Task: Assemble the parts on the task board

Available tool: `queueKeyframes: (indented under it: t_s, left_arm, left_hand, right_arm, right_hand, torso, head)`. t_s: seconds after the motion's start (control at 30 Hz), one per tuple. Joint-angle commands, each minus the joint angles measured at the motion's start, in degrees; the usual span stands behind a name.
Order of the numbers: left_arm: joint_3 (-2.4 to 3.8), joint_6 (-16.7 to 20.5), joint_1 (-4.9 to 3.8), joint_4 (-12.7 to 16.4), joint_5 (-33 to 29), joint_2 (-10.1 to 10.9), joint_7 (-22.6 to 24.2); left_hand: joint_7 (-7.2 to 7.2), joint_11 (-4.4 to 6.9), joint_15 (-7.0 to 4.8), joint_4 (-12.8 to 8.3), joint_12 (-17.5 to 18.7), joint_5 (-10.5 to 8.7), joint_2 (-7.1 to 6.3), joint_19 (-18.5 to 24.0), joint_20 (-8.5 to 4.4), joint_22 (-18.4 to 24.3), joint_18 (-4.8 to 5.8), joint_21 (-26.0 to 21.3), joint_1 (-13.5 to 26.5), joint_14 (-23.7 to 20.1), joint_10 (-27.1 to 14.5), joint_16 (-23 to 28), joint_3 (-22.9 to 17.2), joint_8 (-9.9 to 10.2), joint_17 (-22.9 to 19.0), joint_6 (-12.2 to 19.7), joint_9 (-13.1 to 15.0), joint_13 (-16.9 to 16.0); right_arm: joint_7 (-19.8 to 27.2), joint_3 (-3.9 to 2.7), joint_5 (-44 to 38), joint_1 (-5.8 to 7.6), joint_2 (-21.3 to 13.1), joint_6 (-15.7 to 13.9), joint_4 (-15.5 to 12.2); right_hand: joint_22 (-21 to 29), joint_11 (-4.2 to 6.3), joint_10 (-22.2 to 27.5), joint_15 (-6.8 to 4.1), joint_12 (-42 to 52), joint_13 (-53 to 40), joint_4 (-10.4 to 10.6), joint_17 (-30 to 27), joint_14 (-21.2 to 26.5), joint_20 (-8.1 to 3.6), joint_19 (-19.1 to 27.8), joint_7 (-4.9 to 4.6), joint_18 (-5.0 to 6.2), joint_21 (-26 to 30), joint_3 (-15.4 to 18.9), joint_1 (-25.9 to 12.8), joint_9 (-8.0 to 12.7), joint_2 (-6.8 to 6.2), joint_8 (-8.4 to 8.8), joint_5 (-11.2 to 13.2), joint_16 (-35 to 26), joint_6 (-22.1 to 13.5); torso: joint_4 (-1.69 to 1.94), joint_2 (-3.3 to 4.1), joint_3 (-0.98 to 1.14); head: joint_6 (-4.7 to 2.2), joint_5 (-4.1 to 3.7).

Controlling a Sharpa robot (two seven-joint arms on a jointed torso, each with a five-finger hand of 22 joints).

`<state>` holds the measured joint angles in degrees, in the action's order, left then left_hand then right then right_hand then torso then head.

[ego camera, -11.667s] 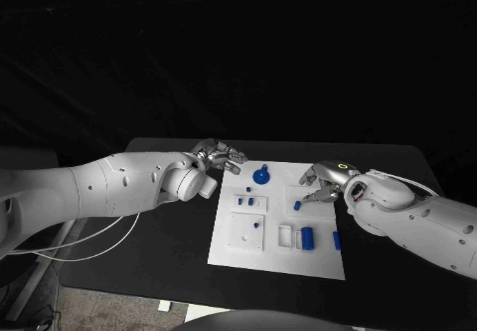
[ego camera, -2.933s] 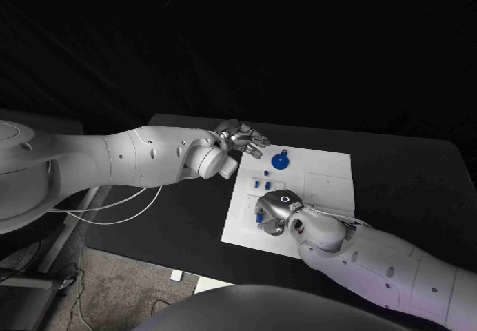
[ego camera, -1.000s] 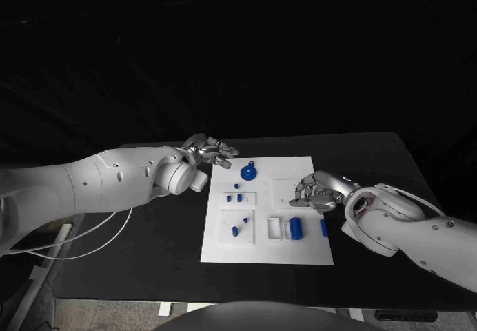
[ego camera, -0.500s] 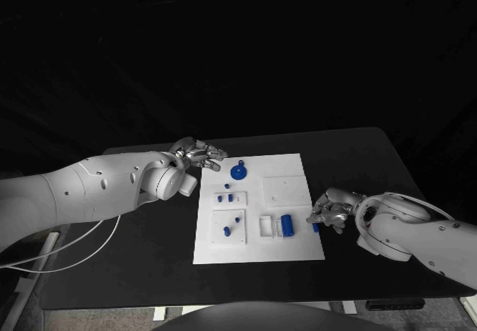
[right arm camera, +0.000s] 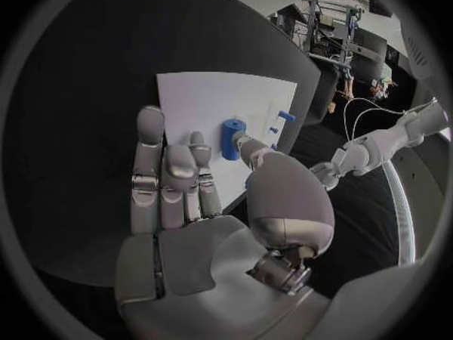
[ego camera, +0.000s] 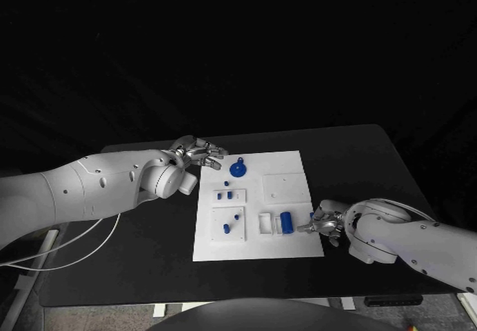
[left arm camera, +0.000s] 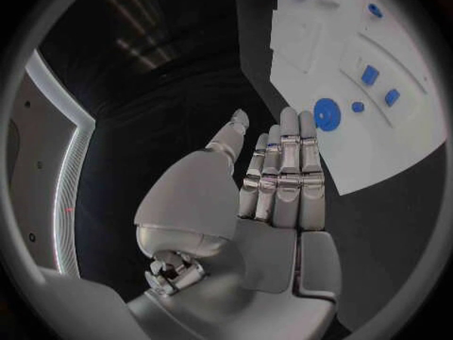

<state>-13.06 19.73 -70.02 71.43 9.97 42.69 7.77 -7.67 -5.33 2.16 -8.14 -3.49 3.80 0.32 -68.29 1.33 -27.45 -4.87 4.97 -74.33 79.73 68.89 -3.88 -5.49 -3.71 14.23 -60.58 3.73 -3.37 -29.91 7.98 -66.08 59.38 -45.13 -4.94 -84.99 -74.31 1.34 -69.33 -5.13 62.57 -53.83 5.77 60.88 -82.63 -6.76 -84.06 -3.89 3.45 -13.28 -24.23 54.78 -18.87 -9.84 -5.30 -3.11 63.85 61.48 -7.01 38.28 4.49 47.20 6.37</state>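
The white task board (ego camera: pixel 295 243) lies in the middle of the table. On it I see a round blue part (ego camera: pixel 238 168), two small blue parts (ego camera: pixel 229 196) in a plate, and a blue cylinder (ego camera: pixel 286 221) standing beside a white slot (ego camera: pixel 267 223). My right hand (ego camera: pixel 325 222) is at the board's right edge, over a small blue part (ego camera: pixel 314 226). In the right wrist view one finger is stretched out and the others are curled, the thumb apart from them and pointing at the cylinder (right arm camera: pixel 232 140). My left hand (ego camera: pixel 199 152) hovers off the board's far left corner, fingers (left arm camera: pixel 283 166) straight, holding nothing.
A square white plate (ego camera: pixel 283 186) with a shallow recess sits on the board's far right half. Another plate (ego camera: pixel 231 224) on the near left holds small blue parts. Black table (ego camera: pixel 368 165) surrounds the board, with its right edge close behind my right arm.
The camera has shifted. Relative to the board, my right hand has gone from the middle right plate to the small blue part at the right edge. The left hand has stayed put.
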Motion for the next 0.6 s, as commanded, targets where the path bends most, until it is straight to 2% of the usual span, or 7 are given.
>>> queueKeyframes:
  t_s: [0.03,0.07,0.1,0.23,0.27,0.6]
  left_arm:
    - [0.03,-1.12,-0.01,0.22,-0.06,-0.03,0.49]
    - [0.03,-1.14,-0.01,0.23,-0.06,-0.02,0.48]
    - [0.03,-1.16,-0.01,0.24,-0.06,-0.01,0.47]
    - [0.03,-1.22,-0.01,0.28,-0.06,0.05,0.43]
    - [0.03,-1.23,-0.01,0.28,-0.06,0.06,0.42]
    - [0.04,-1.26,-0.01,0.36,-0.06,0.15,0.31]
  left_hand:
    - [0.12,-0.06,0.14,0.06,0.16,0.25,0.62,-0.24,-0.01,0.21,1.05,0.14,-0.05,-0.51,-0.32,0.26,0.29,0.02,-0.10,0.39,-0.06,0.02]
    - [0.12,-0.06,0.14,0.06,0.16,0.25,0.62,-0.24,-0.01,0.21,1.05,0.14,-0.05,-0.51,-0.32,0.26,0.29,0.02,-0.10,0.39,-0.06,0.02]
    - [0.12,-0.06,0.14,0.06,0.16,0.25,0.62,-0.24,-0.01,0.21,1.05,0.14,-0.05,-0.51,-0.32,0.26,0.29,0.02,-0.10,0.39,-0.06,0.02]
    - [0.12,-0.06,0.14,0.06,0.16,0.25,0.62,-0.24,-0.01,0.21,1.05,0.14,-0.05,-0.51,-0.32,0.26,0.29,0.02,-0.10,0.39,-0.06,0.02]
    - [0.12,-0.06,0.14,0.06,0.16,0.25,0.62,-0.24,-0.01,0.21,1.05,0.14,-0.05,-0.51,-0.32,0.26,0.29,0.02,-0.10,0.39,-0.06,0.02]
    - [0.12,-0.06,0.14,0.06,0.16,0.25,0.62,-0.24,-0.01,0.21,1.05,0.14,-0.05,-0.51,-0.32,0.26,0.29,0.02,-0.10,0.39,-0.06,0.02]
  right_arm:
    - [-3.15,0.03,1.66,-0.11,0.64,-1.65,-0.05]
    - [-3.32,0.03,1.60,-0.12,0.84,-1.96,-0.03]
    - [-3.45,0.03,1.52,-0.13,1.02,-2.18,0.01]
    - [-3.59,0.04,1.34,-0.14,1.66,-2.82,0.20]
    - [-3.59,0.04,1.31,-0.15,1.81,-3.05,0.21]
    - [-3.52,0.02,-0.29,-0.16,3.49,-5.63,0.83]
  right_hand:
    - [-0.22,-0.08,-0.36,0.11,0.67,-1.51,-0.48,0.55,-0.55,0.52,-0.11,0.03,1.29,-0.44,-0.44,0.43,-1.00,-0.68,-0.55,0.20,0.43,0.22]
    - [-0.30,-0.11,-0.26,0.14,0.66,-1.91,-0.73,0.65,-0.53,0.57,-0.07,0.01,1.36,-0.47,-0.48,0.53,-1.70,-0.89,-0.78,0.16,0.45,-0.13]
    - [-0.50,-0.18,-0.28,0.24,0.55,-2.90,-0.83,0.84,-0.53,0.73,0.06,-0.07,1.52,-0.52,-0.56,0.41,-3.67,-0.95,-1.40,0.14,0.43,-1.05]
    - [-0.59,-0.24,-0.26,0.25,0.05,-3.20,-0.74,0.92,-0.56,0.73,0.03,-0.13,1.58,-0.56,-0.21,0.42,-4.65,-1.31,-1.51,0.14,0.37,-1.68]
    - [-0.65,-0.26,-0.42,0.28,-0.25,-3.73,-0.58,1.01,-0.57,0.77,0.07,-0.15,1.61,-0.54,-0.18,0.37,-5.54,-1.35,-1.56,0.17,0.29,-2.08]
    - [-0.61,-0.54,-0.27,0.42,-1.08,-4.25,0.55,1.15,-0.60,0.81,0.01,-0.67,1.63,-0.39,0.48,0.24,-5.50,-2.08,-0.44,0.31,0.12,-3.70]
  torso:
    - [-0.02,0.03,-0.04]
    - [-0.04,0.02,0.00]
    - [-0.04,0.02,0.00]
    - [-0.03,0.06,-0.07]
    - [-0.04,0.06,-0.05]
    - [-0.01,0.08,-0.08]
  head:
    - [0.17,0.05]
    - [0.21,0.07]
    - [0.21,0.07]
    - [0.31,0.07]
    - [0.34,0.12]
    - [0.47,0.00]
